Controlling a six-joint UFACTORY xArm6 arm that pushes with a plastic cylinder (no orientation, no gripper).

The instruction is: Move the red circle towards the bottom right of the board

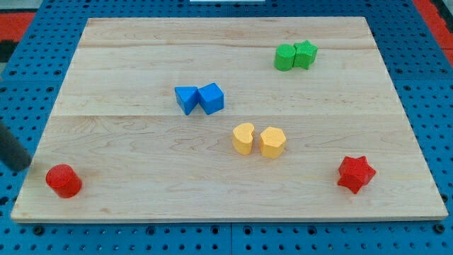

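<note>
Rod of mine shows as a dark bar at the view's left edge, my tip (20,167) just up-left of the red circle block (64,180), apart from it; there is no pincer on this arm to open or close. That circle sits in the bottom-left corner of the pale wooden board (226,57). Red star block (355,173) lies bottom right, two yellow blocks (259,140) mid-board, two blue blocks (199,98) above them, two green blocks (295,55) top right.

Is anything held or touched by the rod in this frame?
Nothing is held. My tip sits at the view's left edge, apart from the red circle.
</note>
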